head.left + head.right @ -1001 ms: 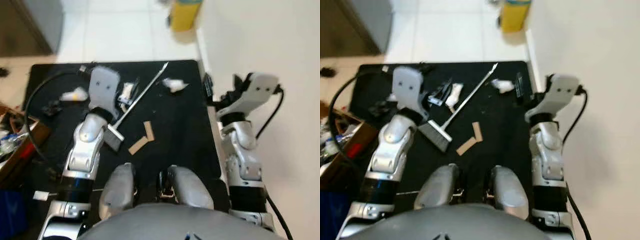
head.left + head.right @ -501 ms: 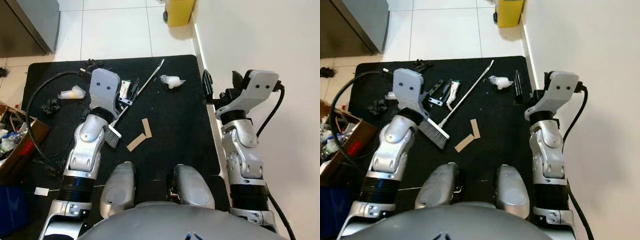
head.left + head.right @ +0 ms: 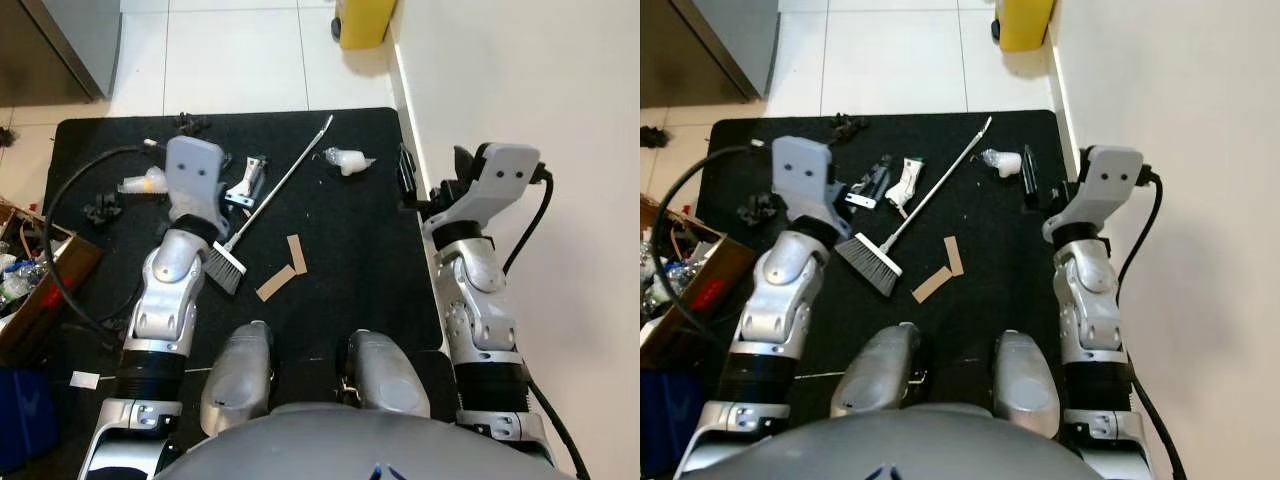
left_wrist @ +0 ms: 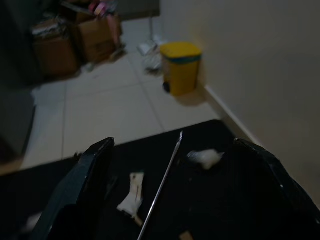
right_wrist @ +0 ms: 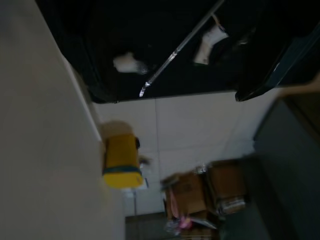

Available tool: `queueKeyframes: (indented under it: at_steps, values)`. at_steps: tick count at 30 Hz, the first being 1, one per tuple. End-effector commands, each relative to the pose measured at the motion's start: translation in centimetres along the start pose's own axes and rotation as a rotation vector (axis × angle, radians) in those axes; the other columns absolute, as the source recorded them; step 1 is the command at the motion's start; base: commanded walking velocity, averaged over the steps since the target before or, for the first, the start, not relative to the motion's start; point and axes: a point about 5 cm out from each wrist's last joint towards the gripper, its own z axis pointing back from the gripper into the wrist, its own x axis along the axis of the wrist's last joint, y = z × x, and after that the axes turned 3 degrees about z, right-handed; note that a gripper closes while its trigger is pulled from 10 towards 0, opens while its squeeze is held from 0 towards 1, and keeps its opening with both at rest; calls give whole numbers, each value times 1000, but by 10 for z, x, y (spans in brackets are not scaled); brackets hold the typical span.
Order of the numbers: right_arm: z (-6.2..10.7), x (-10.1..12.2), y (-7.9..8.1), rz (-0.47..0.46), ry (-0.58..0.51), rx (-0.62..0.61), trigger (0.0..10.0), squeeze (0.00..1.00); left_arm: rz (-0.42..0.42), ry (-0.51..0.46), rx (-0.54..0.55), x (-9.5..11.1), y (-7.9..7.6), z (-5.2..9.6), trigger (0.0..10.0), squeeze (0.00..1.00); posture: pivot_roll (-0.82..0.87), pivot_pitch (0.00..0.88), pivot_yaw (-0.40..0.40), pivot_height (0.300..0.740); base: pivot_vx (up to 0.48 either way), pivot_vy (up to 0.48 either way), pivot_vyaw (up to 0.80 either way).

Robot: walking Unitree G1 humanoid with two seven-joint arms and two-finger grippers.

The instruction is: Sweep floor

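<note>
A short broom lies flat on the black mat (image 3: 350,250), its bristle head (image 3: 225,268) near my left forearm and its thin metal handle (image 3: 290,170) slanting away to the far right. Scraps lie around it: a crumpled white wad (image 3: 348,160), two cardboard strips (image 3: 282,272), a white tube (image 3: 905,180) and a pale plastic piece (image 3: 140,183). My left gripper (image 4: 174,145) hovers open above the mat, just left of the handle, holding nothing. My right gripper (image 3: 432,175) is raised at the mat's right edge by the wall, fingers apart and empty.
A white wall (image 3: 540,90) runs along the right. A yellow bin (image 3: 362,20) stands on the tiles beyond the mat. An open cardboard box (image 3: 30,290) of clutter sits at the left, a black cable (image 3: 55,230) loops over the mat, and a grey cabinet (image 3: 60,45) is at far left.
The blur of a second ago has cleared and the view has settled. My left wrist has shifted slightly left, away from the broom handle. The right arm has barely moved.
</note>
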Motion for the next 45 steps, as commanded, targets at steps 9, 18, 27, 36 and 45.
queueKeyframes:
  at_steps: [9, 18, 27, 36, 45]
  values:
    - [-18, -34, -84, 181, 179, -246, 10000, 0, -79, 135, 196, -45, 27, -2, 10000, 0, 72, 0, -18, 740, 0, 0, 0]
    - [-18, -62, -76, 212, 283, -235, 10000, 0, -109, 213, 252, -70, 30, -5, 10000, 0, 76, 0, -14, 740, 0, 0, 0]
    - [-19, -65, -87, 181, 319, -263, 10000, 0, -140, 344, 158, -97, 21, -3, 10000, 0, 63, 0, 6, 740, 0, 0, 0]
    - [-20, -71, -82, 81, 341, -182, 10000, 0, -152, 435, 158, -109, 21, -3, 10000, 0, 53, 0, 2, 740, 0, 0, 0]
    - [-21, -70, -83, -7, 329, -177, 10000, 0, -193, 434, 144, -109, 23, -4, 10000, 0, 60, 0, 7, 740, 0, 0, 0]
